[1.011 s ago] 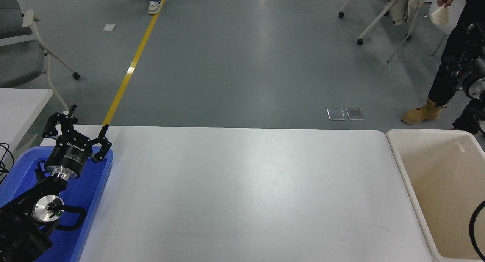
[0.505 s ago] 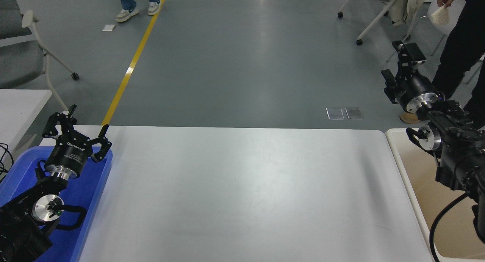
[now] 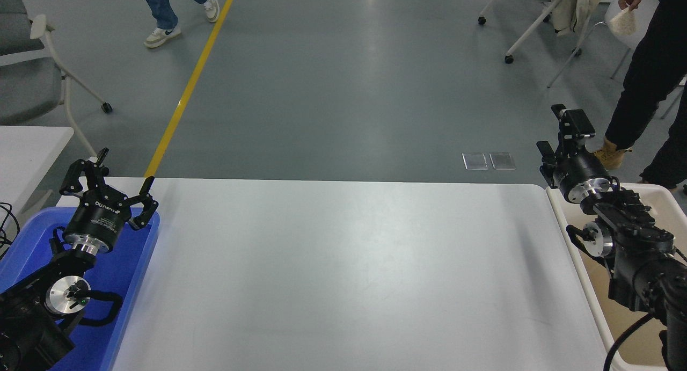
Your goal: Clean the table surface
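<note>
Bright, even overhead light fills the scene. The white surface [image 3: 343, 269] carries a broad soft sheen near its middle and a faint grey shadow band towards its right end. The grey floor [image 3: 349, 92] shows a pale vertical reflection streak at the top. Focus is sharp throughout, with no visible motion blur.

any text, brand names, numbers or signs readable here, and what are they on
"ROBOTIQ": white brand print on the black body of the left gripper, seen at a slant, only just legible.
Smaller white print below that brand name: too small to read.
Right gripper: no print visible.
Table surface, beige bin, blue tray: no writing visible.
Yellow line on the floor: a plain stripe, no words.
</note>
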Robot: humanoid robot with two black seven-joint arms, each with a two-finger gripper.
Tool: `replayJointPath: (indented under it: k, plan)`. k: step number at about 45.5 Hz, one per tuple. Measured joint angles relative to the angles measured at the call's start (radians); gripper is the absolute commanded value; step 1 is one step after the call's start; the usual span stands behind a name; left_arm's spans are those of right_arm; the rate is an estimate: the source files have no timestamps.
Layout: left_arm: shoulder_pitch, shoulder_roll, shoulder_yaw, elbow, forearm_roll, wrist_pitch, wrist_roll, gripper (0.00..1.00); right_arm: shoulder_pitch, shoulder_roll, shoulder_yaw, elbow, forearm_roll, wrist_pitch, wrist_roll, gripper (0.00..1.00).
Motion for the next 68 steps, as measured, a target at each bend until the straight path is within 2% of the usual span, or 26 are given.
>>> replayJointPath:
  k: [30,68]
  plan:
    - [0.0,0.0,0.0,0.0,0.0,0.0,0.0,1.0,-0.047,-0.049,0.163,0.005,0.013,0.008,0.028,0.98]
    - [0.0,0.0,0.0,0.0,0.0,0.0,0.0,1.0,-0.037,-0.052,0.184,0.0,-0.004,0.002,0.021,0.98]
